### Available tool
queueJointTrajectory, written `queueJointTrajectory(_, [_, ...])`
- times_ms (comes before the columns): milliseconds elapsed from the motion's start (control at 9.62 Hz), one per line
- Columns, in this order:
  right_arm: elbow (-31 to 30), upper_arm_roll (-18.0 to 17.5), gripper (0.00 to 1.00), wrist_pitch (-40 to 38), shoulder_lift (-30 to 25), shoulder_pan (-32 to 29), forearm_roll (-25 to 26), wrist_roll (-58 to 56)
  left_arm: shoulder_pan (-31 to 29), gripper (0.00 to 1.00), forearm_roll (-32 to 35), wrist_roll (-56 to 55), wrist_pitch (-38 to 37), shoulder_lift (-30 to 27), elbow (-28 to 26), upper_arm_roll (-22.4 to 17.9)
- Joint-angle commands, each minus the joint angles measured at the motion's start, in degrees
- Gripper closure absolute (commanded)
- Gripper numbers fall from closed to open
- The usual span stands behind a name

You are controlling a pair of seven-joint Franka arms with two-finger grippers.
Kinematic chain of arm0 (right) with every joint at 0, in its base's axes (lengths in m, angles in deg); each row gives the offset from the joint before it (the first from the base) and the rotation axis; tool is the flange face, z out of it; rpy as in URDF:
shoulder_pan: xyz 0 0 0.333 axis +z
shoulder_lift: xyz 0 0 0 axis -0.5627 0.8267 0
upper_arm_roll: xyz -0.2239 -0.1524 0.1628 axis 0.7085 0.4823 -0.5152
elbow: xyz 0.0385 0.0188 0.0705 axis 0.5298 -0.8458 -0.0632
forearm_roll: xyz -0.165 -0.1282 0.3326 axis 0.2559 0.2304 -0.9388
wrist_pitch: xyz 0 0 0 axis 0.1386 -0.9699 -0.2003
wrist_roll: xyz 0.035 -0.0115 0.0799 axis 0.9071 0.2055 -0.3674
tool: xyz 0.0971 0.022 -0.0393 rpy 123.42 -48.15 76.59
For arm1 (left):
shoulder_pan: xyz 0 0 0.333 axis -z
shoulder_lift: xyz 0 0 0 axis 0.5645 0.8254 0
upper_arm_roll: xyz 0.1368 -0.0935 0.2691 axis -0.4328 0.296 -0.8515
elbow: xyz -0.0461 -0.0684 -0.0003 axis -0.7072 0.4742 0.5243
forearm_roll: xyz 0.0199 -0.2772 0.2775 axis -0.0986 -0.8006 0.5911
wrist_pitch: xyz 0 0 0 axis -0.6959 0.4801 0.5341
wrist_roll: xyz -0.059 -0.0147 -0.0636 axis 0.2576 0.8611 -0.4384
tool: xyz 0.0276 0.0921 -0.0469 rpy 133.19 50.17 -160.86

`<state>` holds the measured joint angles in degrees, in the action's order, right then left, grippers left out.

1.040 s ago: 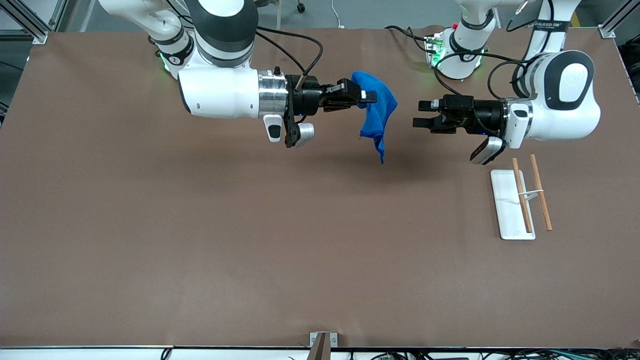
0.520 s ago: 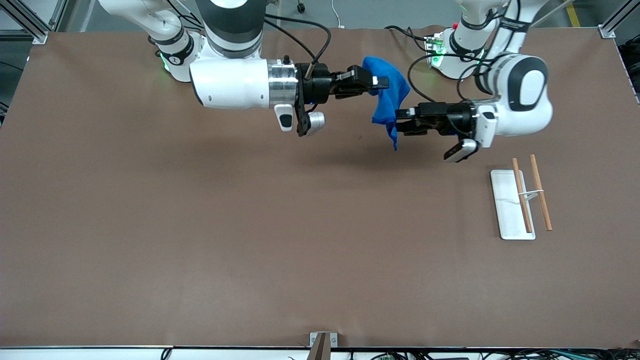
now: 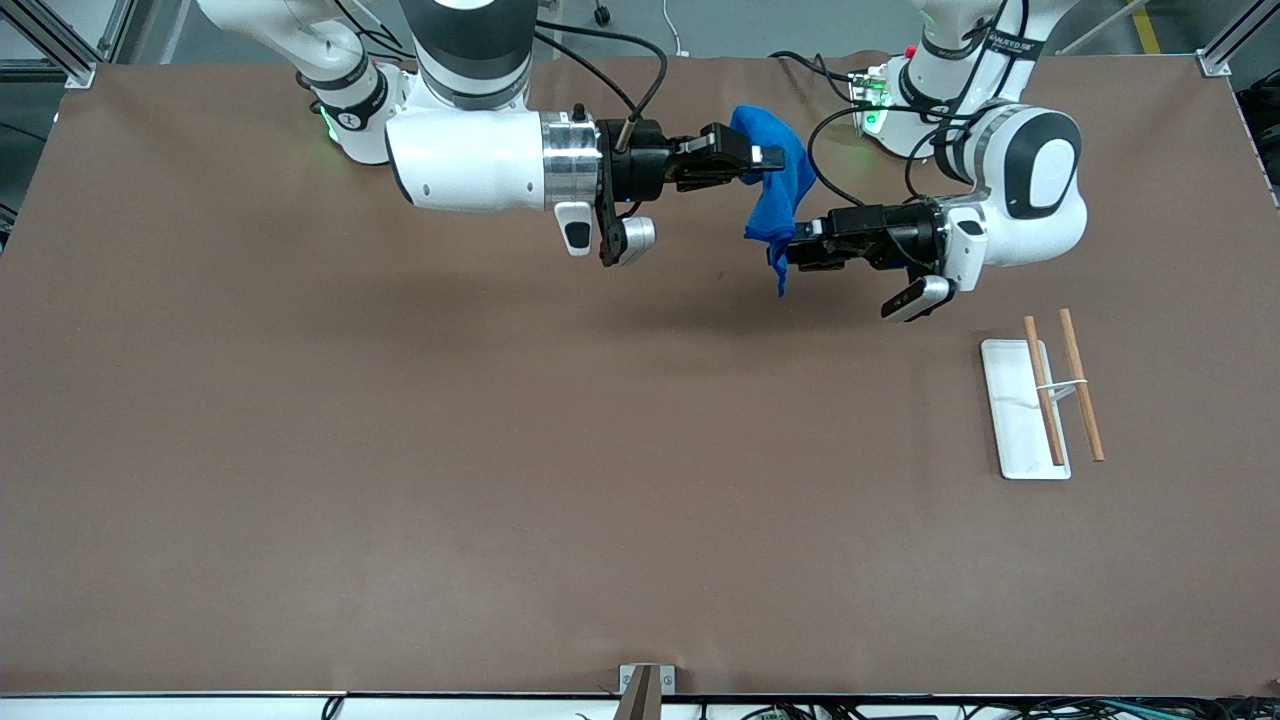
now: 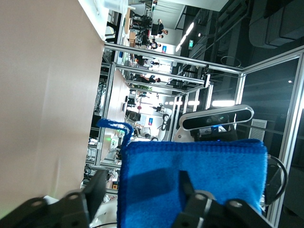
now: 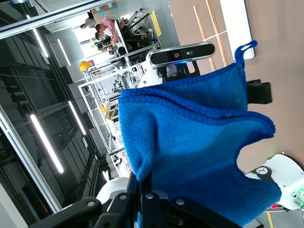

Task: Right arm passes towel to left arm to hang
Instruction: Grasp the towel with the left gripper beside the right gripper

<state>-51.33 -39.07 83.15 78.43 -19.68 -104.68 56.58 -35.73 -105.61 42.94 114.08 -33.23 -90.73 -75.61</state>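
The bright blue towel (image 3: pixel 775 195) hangs in the air over the table's middle, near the robots' bases. My right gripper (image 3: pixel 765 160) is shut on its upper bunched part; the right wrist view shows the towel (image 5: pixel 190 142) pinched at the gripper (image 5: pixel 145 178). My left gripper (image 3: pixel 790 252) is at the towel's lower hanging part. In the left wrist view the gripper (image 4: pixel 141 185) is open, with the towel's hemmed edge (image 4: pixel 190 180) between the spread fingers. A small blue loop (image 4: pixel 118 127) sticks out at a corner.
A white flat base (image 3: pixel 1012 420) with two wooden rods (image 3: pixel 1082 385) across it lies on the brown table (image 3: pixel 500 450) toward the left arm's end, nearer the front camera than the left gripper. The arm bases stand along the table's edge by the robots.
The left gripper has moved from apart to the towel's lower part, fingers now on either side of it. The right gripper has carried the towel slightly toward the left arm's end.
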Motion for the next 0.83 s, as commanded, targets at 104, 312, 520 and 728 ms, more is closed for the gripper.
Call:
queueJointTrajectory(104, [0.51,-0.57,1.0,0.84,0.25,-0.24,-1.61,-1.04,-0.31,0.94,-0.79,1.69,0.47,-0.94,-1.58,-1.11])
queueJointTrajectory(312, [0.51,-0.57,1.0,1.02,0.25,-0.24,-1.61,-1.04,-0.57,1.0,-0.79,1.77,0.47,-1.2,-1.49,-1.11])
queueJointTrajectory(520, [0.51,-0.57,1.0,1.02,0.25,-0.24,-1.61,-1.04,-0.57,1.0,-0.79,1.86,0.56,-1.38,-1.32,-1.2])
queueJointTrajectory(728, [0.51,-0.57,1.0,1.55,0.25,-0.15,-1.61,-1.04,-0.57,1.0,-0.7,1.78,0.73,-1.38,-0.88,-1.55])
